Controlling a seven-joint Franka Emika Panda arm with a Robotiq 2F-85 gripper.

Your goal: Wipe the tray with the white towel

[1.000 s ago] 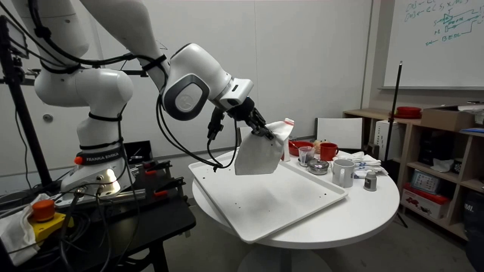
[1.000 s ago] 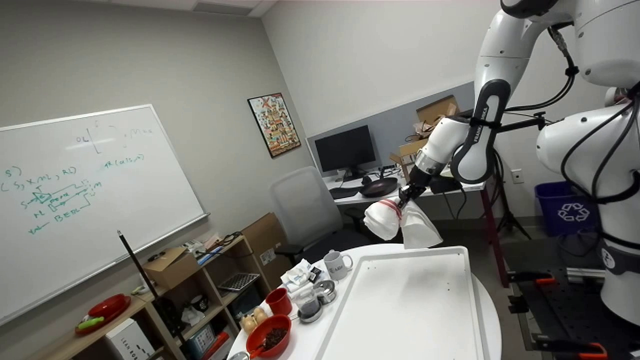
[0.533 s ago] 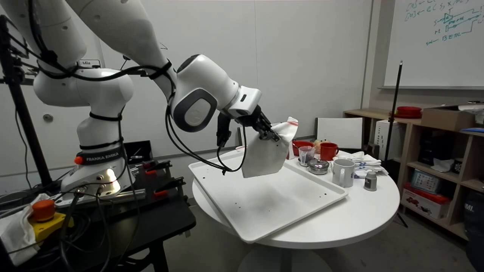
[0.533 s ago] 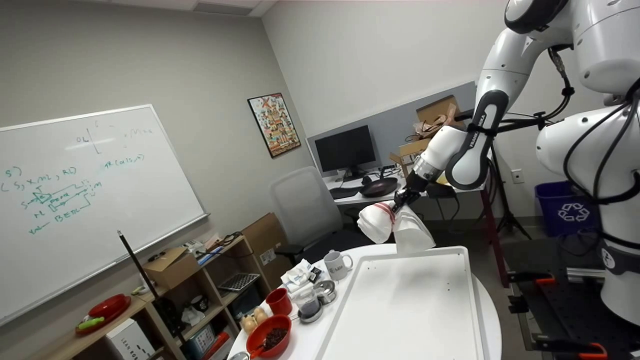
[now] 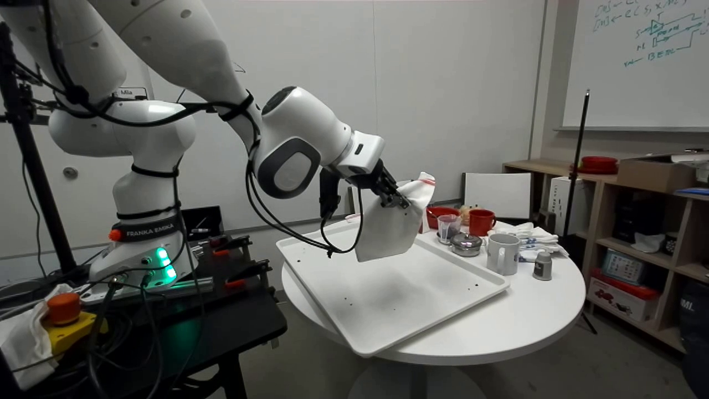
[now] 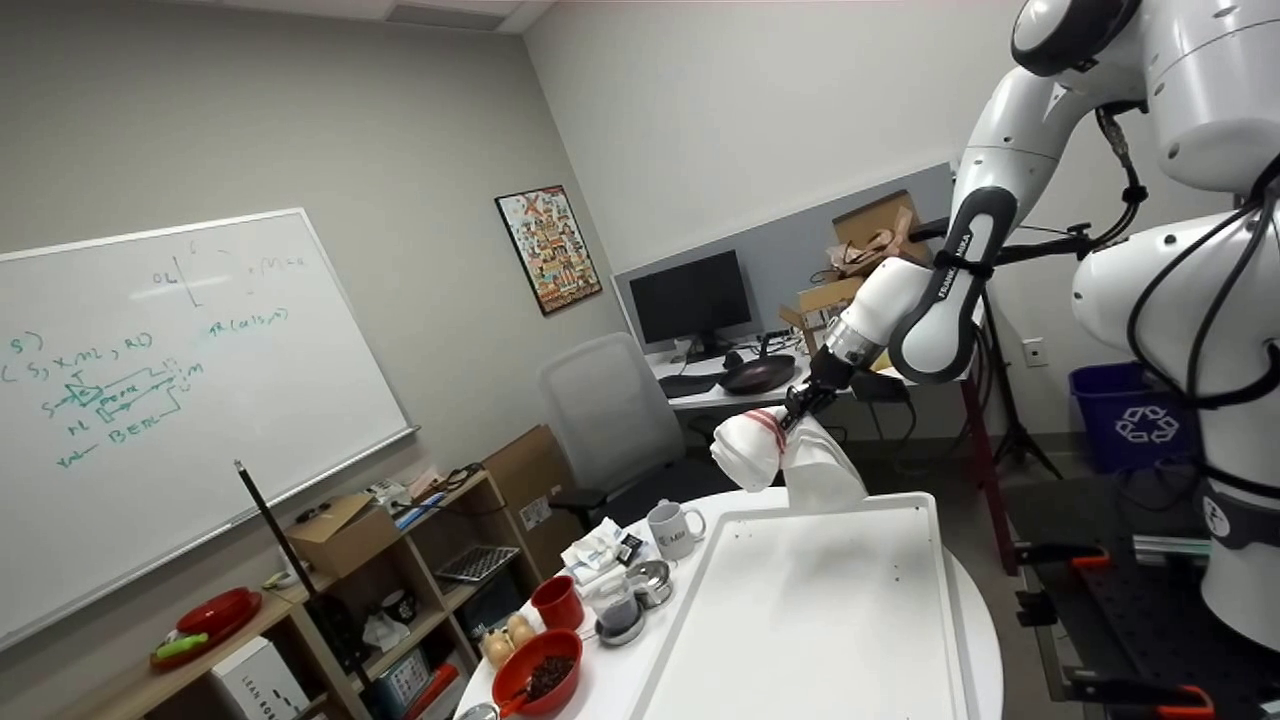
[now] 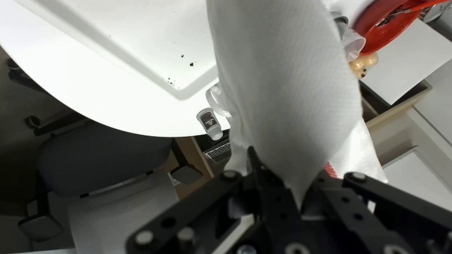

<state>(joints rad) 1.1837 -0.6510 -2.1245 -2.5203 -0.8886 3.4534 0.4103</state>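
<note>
My gripper is shut on the white towel and holds it above the tray. The towel has red stripes near one end and hangs down in two folds, seen also in an exterior view. Its lower edge seems to hang just over the tray, with a soft shadow below; whether it touches is unclear. The tray is white and rectangular, with a raised rim and dark crumbs scattered on it. In the wrist view the towel fills the middle and hides part of the tray.
A grey mug, small grey bottle, metal-lidded pot, clear cup, red mug and red bowl stand beside the tray on the round white table. Folded cloths lie behind the grey mug.
The gripper and towel have moved lower and slightly right in an exterior view, lower and left in another. Most of this came in the first half second. The base light has turned green.
</note>
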